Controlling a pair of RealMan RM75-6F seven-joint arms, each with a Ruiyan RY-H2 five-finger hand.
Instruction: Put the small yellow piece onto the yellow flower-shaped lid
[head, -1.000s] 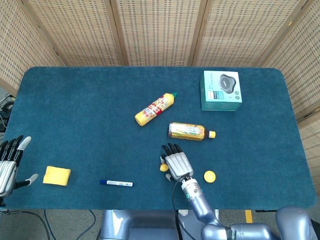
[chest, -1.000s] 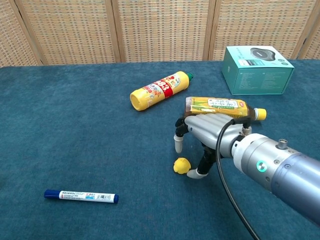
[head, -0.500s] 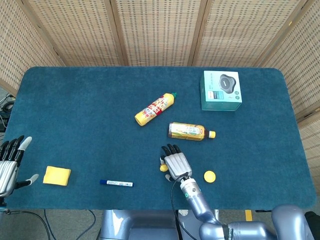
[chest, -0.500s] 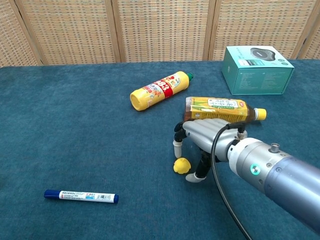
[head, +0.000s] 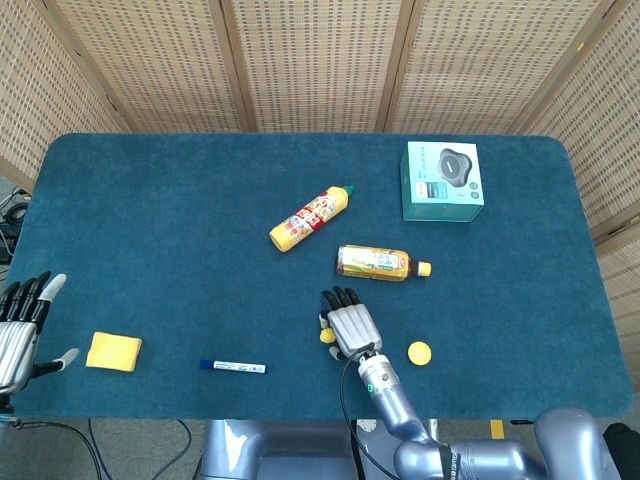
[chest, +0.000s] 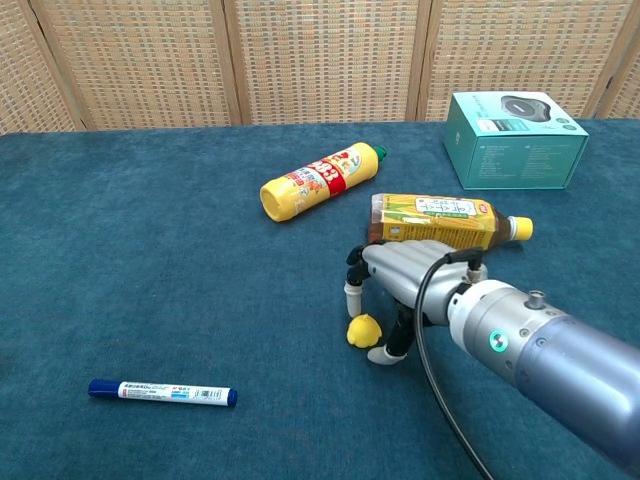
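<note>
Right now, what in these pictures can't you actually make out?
- Lid: in the chest view the right arm hides it; the head view shows it too small to confirm a flower shape.
- Piece: whether the right hand touches it is unclear; its fingers crowd around it.
- Left hand: cut off by the head view's left edge, absent from the chest view.
- Marker: label print too small to read.

a blue-carpeted counter (head: 150, 220) carries a teal box (head: 442, 181) near the far right corner, a yellow sauce bottle (head: 312, 217) and tea bottle (head: 382, 263) lying mid-counter, and along the near edge a yellow sponge (head: 113, 352), blue marker (head: 233, 367), small yellow piece (head: 327, 336) and yellow flower-shaped lid (head: 419, 352).
</note>
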